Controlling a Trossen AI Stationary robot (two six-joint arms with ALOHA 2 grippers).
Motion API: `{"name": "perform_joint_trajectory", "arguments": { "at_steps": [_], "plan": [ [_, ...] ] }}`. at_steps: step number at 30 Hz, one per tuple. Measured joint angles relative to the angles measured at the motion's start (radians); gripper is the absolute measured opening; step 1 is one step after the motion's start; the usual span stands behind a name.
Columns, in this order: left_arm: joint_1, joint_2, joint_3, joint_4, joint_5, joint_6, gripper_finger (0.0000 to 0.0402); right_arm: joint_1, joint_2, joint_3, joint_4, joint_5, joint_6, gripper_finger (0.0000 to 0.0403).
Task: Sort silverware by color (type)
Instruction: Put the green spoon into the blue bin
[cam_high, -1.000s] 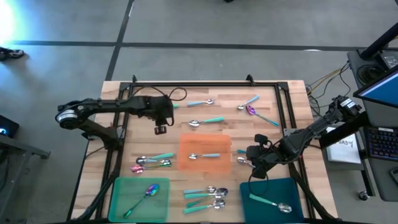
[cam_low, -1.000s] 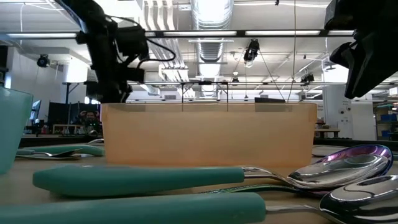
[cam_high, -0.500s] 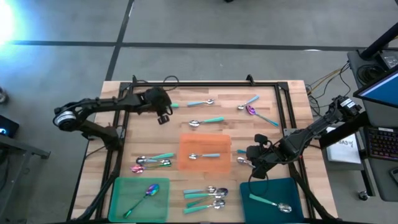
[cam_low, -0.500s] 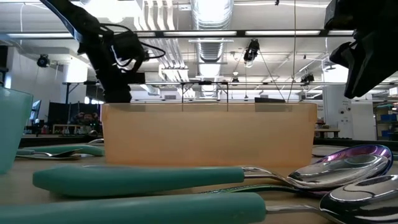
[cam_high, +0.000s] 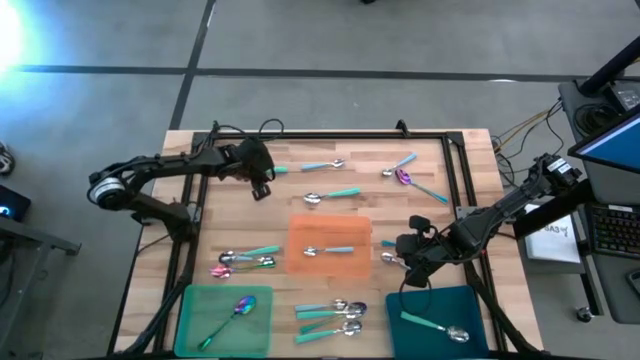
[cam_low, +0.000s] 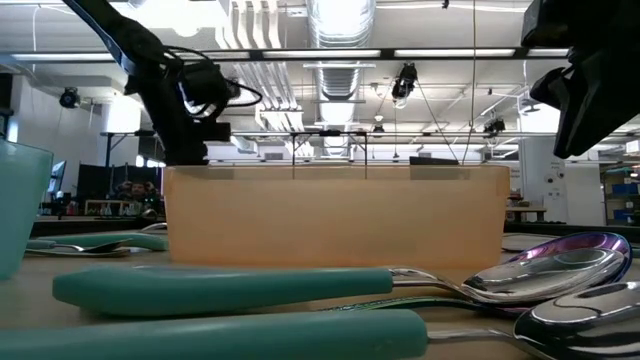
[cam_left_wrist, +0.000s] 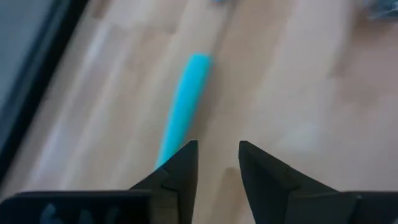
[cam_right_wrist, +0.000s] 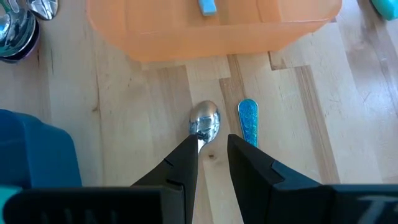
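The left gripper (cam_high: 259, 188) hovers over the far left part of the light wooden surface (cam_high: 460, 165), next to the green-handled spoon. In the left wrist view its jaws stand slightly apart with nothing between them, and the spoon's green handle (cam_left_wrist: 180, 106) lies just ahead of the fingertips. The step in hand looks like the approach to pick up this spoon.

The right gripper (cam_high: 408, 272) waits low near the right side of the flat orange rectangular tray (cam_high: 300, 232). Its jaws are narrowly open and empty, poised over a small silver-bowled spoon (cam_right_wrist: 204, 121) with a blue patterned handle (cam_right_wrist: 248, 120) just beside it.

The other silverware is scattered. 1 spoon already lies in the orange tray, 1 iridescent spoon (cam_high: 238, 309) lies in the flat green tray (cam_high: 195, 300), and 1 lies in the flat teal tray (cam_high: 470, 300). Several are loose between the trays and at the far edge.

Next, the left jaws probably need to line up across the green handle, descend and close.
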Motion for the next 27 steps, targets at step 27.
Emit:
{"name": "perform_joint_trajectory", "arguments": {
  "at_steps": [27],
  "plan": [
    [0.125, 0.217, 0.082, -0.033, -0.072, 0.075, 0.0178, 0.0, 0.0, 0.0, 0.0, 0.0, 0.0, 0.0079]
  ]
}}
